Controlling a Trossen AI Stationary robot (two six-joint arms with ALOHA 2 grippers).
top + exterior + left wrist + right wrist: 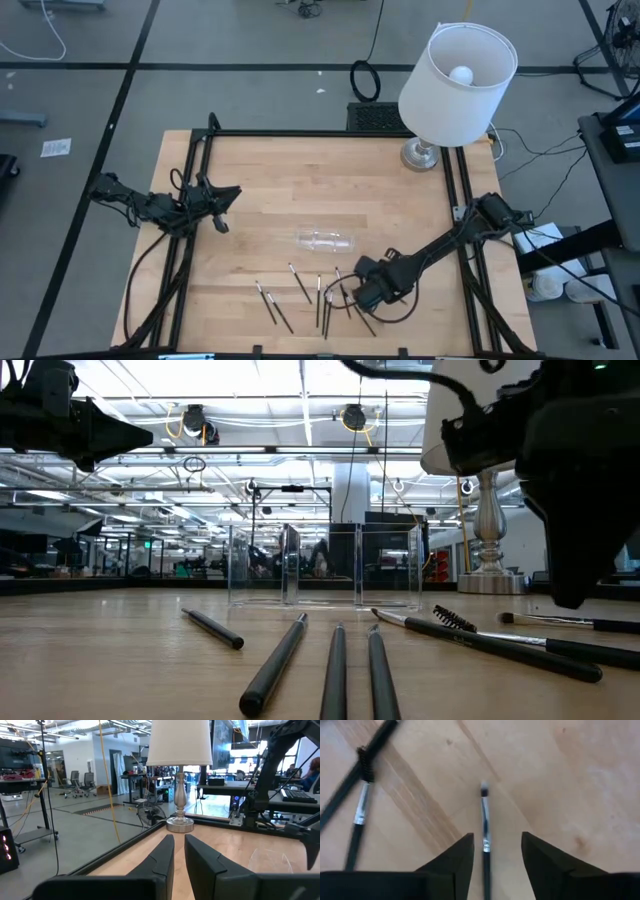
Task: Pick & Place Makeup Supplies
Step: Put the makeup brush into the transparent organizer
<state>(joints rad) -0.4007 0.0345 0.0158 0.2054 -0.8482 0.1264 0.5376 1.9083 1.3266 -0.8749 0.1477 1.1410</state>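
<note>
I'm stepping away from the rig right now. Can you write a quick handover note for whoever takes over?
Right gripper: open, low over the near table edge, straddling a small brush lying on the wood; not gripped.
Left gripper: waiting at the left side, fingers nearly closed, holding nothing.
Makeup sticks: scattered along the near edge.
Clear holder: mid-table, looks empty.
Done: nothing visibly placed. Left: all sticks.

A grey floor (250,40) crossed by dark lines surrounds the wooden bench (300,180). A table lamp (455,85) with a white shade and silvery base stands at the bench's far right corner. Behind it, office chairs (82,782) and desks (225,787) fill a large hall under ceiling lights (250,400), with cables trailing over the floor.
</note>
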